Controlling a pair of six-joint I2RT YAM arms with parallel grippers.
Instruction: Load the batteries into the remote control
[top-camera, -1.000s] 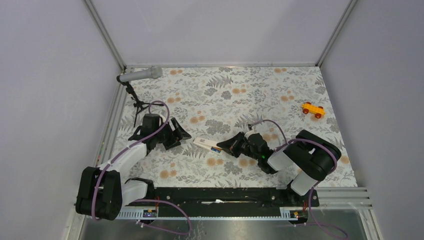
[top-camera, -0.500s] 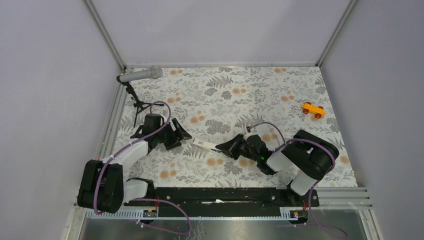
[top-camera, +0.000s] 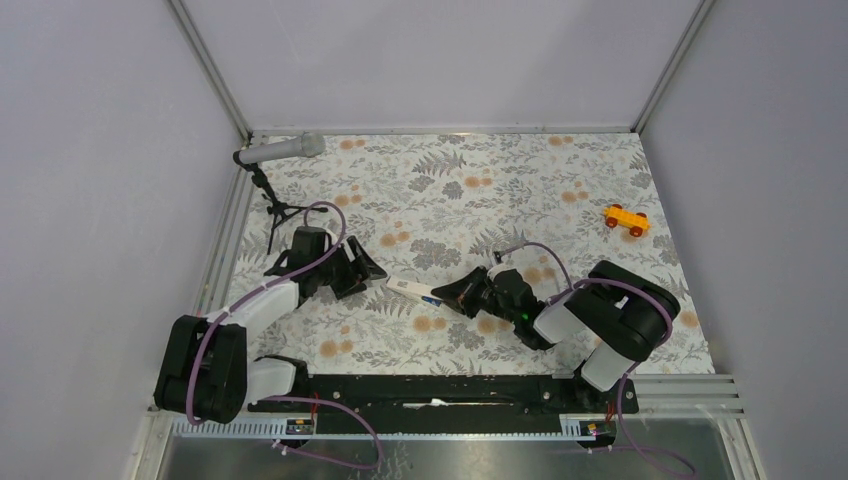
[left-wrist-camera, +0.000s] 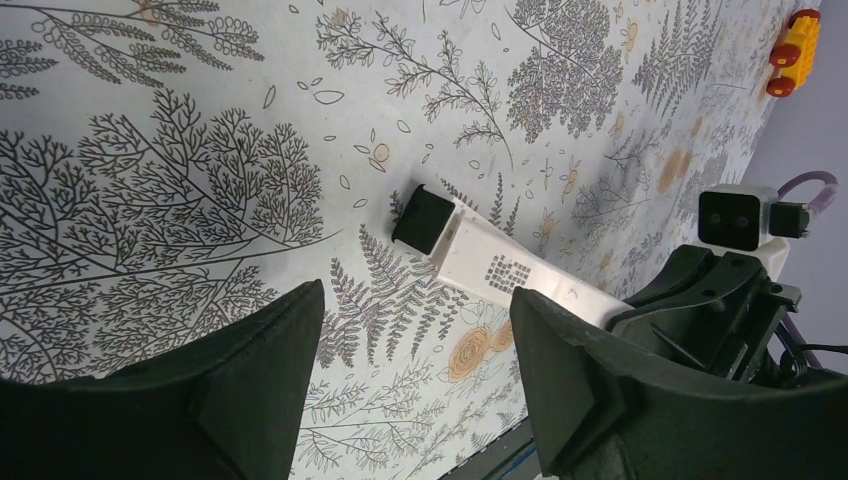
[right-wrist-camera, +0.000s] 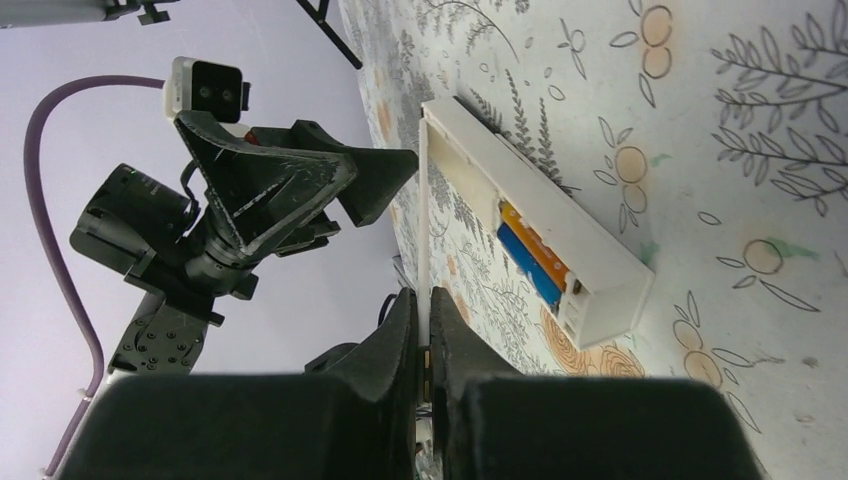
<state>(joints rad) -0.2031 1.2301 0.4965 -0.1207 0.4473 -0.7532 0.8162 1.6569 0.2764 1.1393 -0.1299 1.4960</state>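
Left arm has edged toward bench centre since the prior frame. Left claw hangs low, spread wide, near the remote control. Right arm reaches low; right claw pinches the thin white cover. Remote control lies flat mid-bench, with the orange and blue batteries in its open slot.

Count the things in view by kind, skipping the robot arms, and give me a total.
Long flat white plastic remote control: 1
Slim cylindrical batteries, one blue and one orange, in the remote's slot: 2
Thin white plastic cover, seen edge-on: 1
Orange-yellow toy car: 1
Grey microphone on a black tripod: 1
Total: 6
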